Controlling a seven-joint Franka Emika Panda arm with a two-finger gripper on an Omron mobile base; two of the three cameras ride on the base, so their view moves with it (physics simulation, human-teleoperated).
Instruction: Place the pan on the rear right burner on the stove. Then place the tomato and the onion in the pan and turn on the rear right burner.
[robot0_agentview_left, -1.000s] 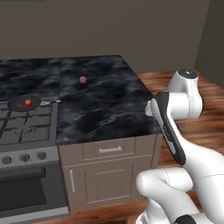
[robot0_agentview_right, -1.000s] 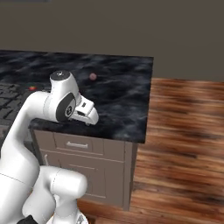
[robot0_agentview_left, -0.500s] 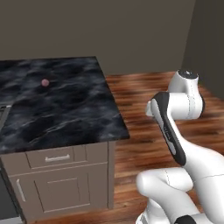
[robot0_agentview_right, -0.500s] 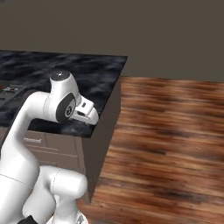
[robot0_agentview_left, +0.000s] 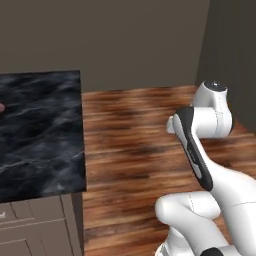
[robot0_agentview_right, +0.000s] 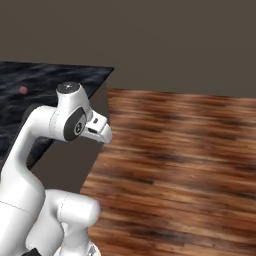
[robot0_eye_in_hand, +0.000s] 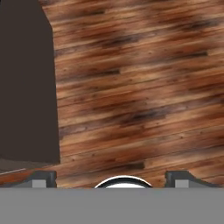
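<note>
The base has swung right and the whole view goes with it: a second ago the stove, with the pan and the tomato on it, sat at the left of the left base view; half a second ago only a sliver of it was left, and now the dark marbled counter (robot0_agentview_left: 40, 135) has slid to the left edge and wooden floor (robot0_agentview_left: 135, 135) takes the middle. That is the camera moving; the things themselves lie as they did.

The onion (robot0_agentview_right: 23, 90), a small dull pinkish ball, sits on the counter well back from its right-hand end in the right base view; in the left base view it is just a sliver at the picture's left edge, over the counter's far half. Nothing touches it.

The arm stays folded up high over the floor, off the counter's right end, with its hand tucked by the elbow. In the hand view the gripper (robot0_eye_in_hand: 111, 178) looks straight down at floorboards, its two dark fingertips (robot0_eye_in_hand: 43, 178) set far apart at the bottom corners, jaws wide with nothing between them. The counter's dark end panel (robot0_eye_in_hand: 26, 87) stands at the left of that view.
</note>
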